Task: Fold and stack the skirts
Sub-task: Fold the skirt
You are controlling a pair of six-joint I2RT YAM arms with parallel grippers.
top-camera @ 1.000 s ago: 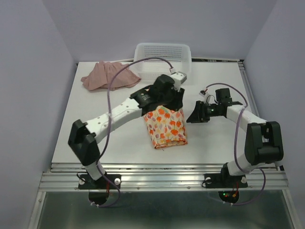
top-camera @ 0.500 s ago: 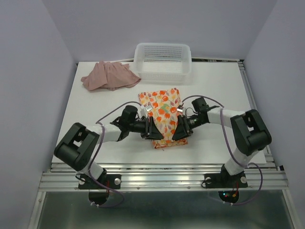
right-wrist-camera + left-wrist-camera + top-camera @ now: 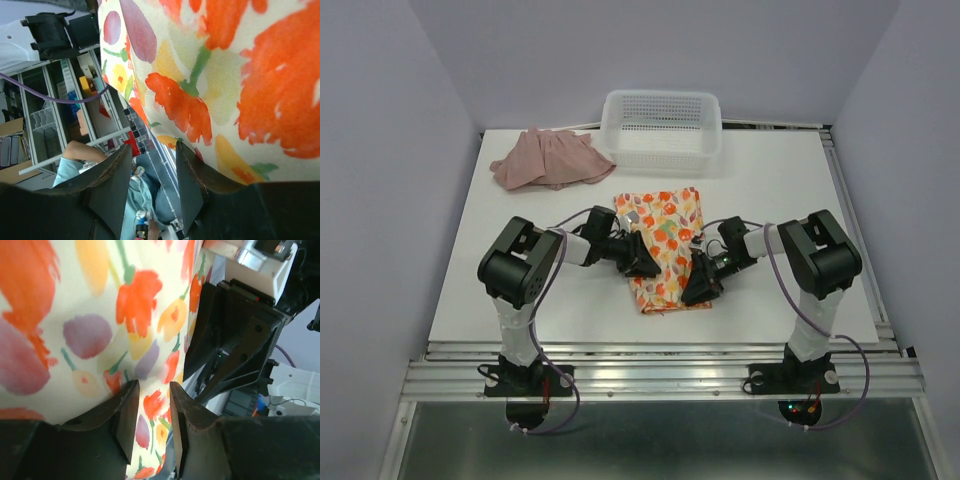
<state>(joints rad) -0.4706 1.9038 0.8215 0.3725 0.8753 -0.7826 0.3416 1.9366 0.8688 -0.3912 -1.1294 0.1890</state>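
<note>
Two robot arms are reaching inward over a white table (image 3: 770,180), seen from above, and they are mine. The printed skirt (image 3: 660,215), cream with orange, red and yellow flowers, is lying in the middle of the table between my two claws. Its far end is lying flat, pointing towards the basket (image 3: 662,150). My left claw (image 3: 642,262) is sitting low at the skirt's left edge and my right claw (image 3: 698,285) at its right edge, slightly nearer the arm bases. In the left wrist view my fingers (image 3: 125,415) are sitting close together with flowered cloth running between them, but this claw is not nipping the printed skirt. The black body of the right claw is showing just past the cloth's edge. In the right wrist view the fingers (image 3: 192,180) are also narrowly set, and the cloth's edge is meeting the gap. I cannot tell whether that claw is pinching it. The pink skirt (image 3: 548,160) is lying crumpled at the far left of the table, just beside the white mesh basket and well apart from both claws.
</note>
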